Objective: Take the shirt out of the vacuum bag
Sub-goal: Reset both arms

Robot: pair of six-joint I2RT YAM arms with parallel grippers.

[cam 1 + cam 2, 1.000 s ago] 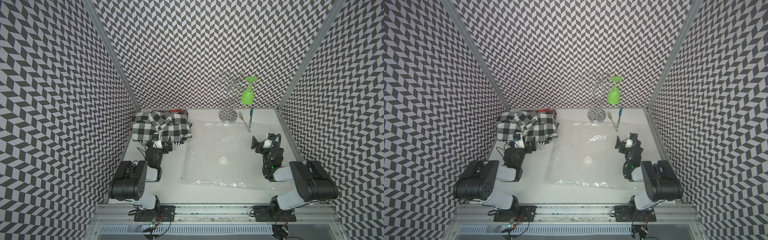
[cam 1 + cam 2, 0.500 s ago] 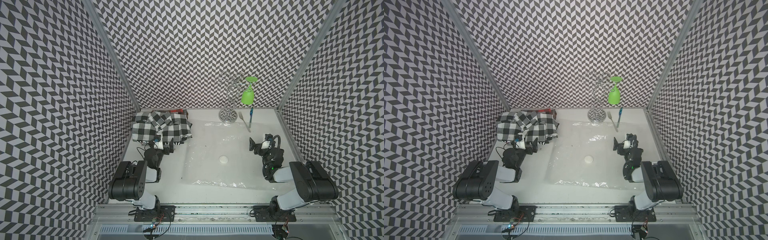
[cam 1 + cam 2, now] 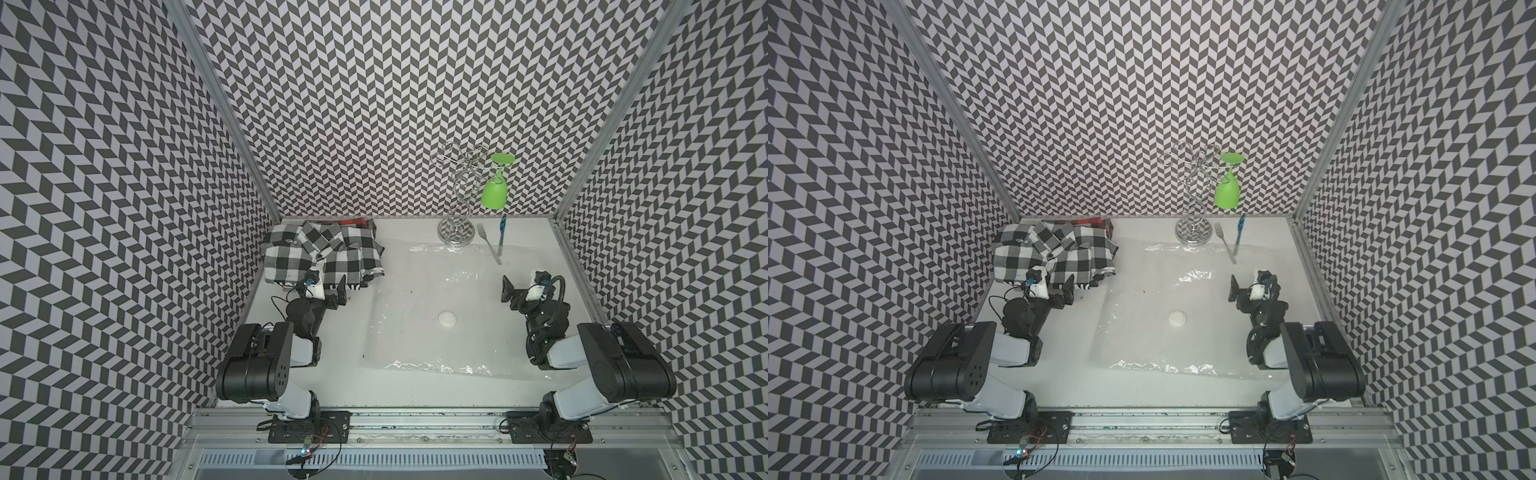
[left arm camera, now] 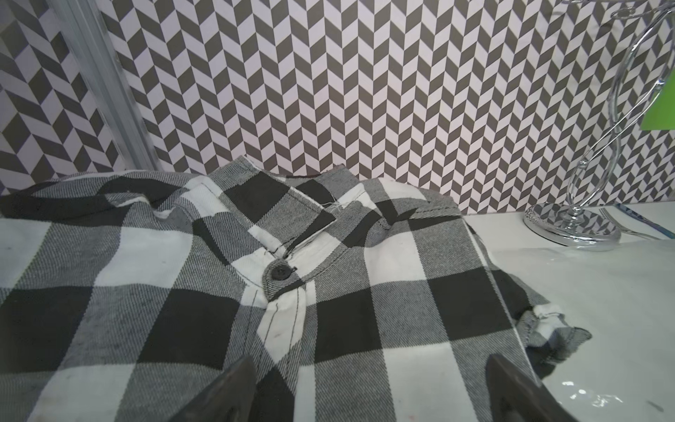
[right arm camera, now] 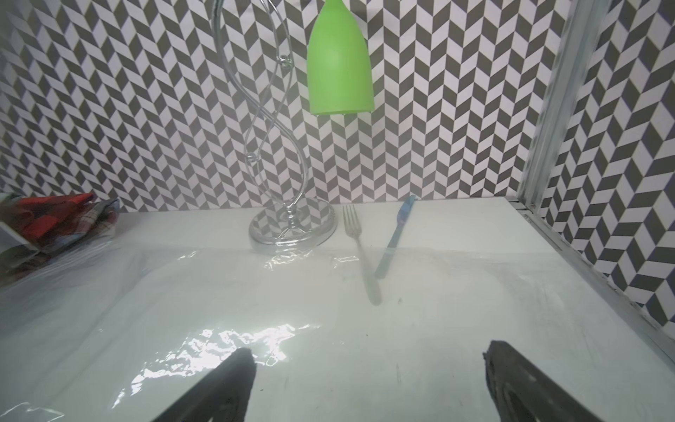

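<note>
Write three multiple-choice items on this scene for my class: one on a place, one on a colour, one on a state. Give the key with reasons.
1. Where is the checked shirt relative to the vacuum bag? A inside it; B outside it, at the far left corner; C underneath it.
2. What colour is the glass hanging on the chrome rack? A green; B red; C blue.
3. How are the left gripper and right gripper? A both shut; B left shut on the shirt; C both open, empty.
Key: 1 B, the shirt lies uncovered and the flat see-through bag holds nothing; 2 A, its bowl shows bright green; 3 C, each wrist view shows fingers spread, gripping nothing.
</note>
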